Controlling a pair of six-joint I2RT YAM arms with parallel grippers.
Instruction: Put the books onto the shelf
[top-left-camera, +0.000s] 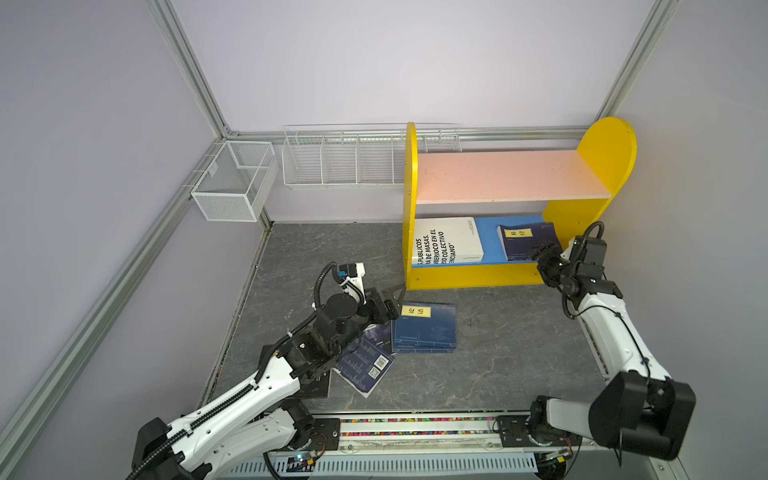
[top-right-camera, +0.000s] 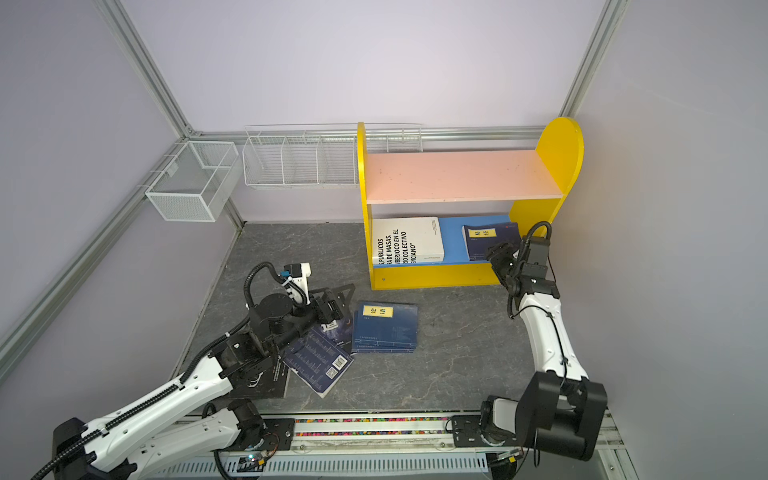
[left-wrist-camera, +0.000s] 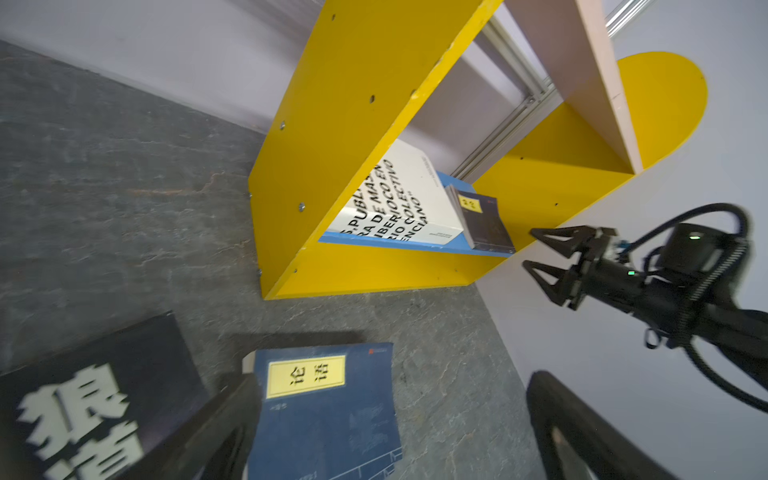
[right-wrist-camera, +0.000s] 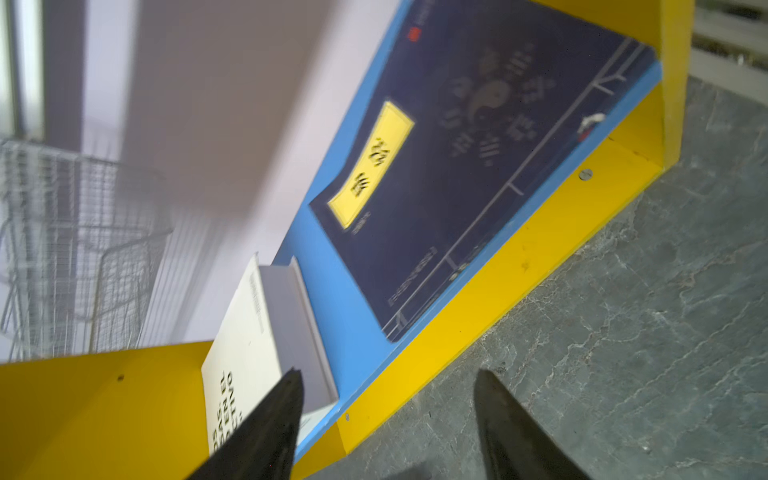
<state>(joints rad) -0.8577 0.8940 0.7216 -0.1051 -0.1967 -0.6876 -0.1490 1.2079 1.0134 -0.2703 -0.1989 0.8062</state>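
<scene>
1. Unshelved on grey marbled worktop: navy paperback stack, barcode-backed navy book, black Chinese-titled book.
2. Flat on blue lower board of yellow-sided two-tier wooden shelf: large white paperback, navy yellow-labelled paperback.
3. Spread, empty: left end effector by stack, right end effector at shelf front.

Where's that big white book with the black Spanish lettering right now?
In both top views the white book lies flat on the shelf's blue lower board, at its left end; a navy book lies to its right.
</scene>
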